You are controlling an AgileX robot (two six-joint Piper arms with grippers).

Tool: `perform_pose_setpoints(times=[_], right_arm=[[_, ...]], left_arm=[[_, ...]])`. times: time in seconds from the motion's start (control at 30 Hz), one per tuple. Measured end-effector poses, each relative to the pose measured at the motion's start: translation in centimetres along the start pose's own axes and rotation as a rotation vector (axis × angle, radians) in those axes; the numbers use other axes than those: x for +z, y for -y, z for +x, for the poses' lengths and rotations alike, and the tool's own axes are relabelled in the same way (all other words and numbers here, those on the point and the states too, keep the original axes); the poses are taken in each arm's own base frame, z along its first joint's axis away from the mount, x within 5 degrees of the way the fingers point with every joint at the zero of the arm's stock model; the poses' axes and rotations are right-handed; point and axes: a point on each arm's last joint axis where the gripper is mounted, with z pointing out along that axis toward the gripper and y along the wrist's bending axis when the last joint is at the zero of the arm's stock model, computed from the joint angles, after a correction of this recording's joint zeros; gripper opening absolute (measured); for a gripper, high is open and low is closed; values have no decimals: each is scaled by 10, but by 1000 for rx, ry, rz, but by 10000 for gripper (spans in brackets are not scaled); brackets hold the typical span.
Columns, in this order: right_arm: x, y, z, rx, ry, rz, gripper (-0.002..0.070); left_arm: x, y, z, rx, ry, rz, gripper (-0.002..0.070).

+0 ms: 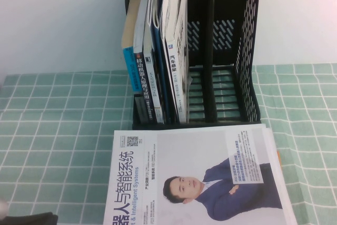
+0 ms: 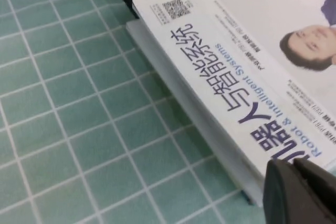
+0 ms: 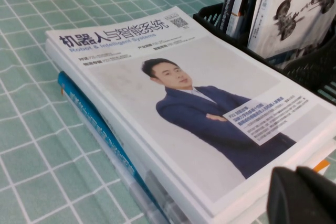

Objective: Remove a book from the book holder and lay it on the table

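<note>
While book [image 3: 210, 124] lies flat on table [image 1: 52, 130], right gripper [image 3: 302, 195] fingers closed, empty, left gripper [image 2: 302, 192] unclear.

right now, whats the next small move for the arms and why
Probably none with the magazine: it already lies flat on a stack of books in front of the book holder. I'd back the right gripper, shut and empty, away; the left gripper sits at the magazine's corner.

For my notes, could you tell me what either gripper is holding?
Nothing: the book lies on the stack; the left gripper and right gripper sit beside it.
</note>
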Motion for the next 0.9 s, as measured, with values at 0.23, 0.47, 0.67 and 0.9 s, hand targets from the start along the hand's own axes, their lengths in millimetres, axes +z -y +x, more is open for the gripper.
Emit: perform_pose_setpoints(times=[0.23, 0.47, 0.67, 0.9], right_arm=[[0, 0, 0, 0, 0, 0, -2], [0, 0, 0, 1, 0, -1, -2], [0, 0, 0, 1, 0, -1, -2], [0, 0, 0, 1, 0, -1, -2]], left_arm=[[-14, -17, 13, 1, 178, -157, -2], [-14, -27, 51, -141, 408, -287, -3], [15, -35, 92, -194, 341, -349, -2], [19, -33, 94, -100, 338, -329, -2]])
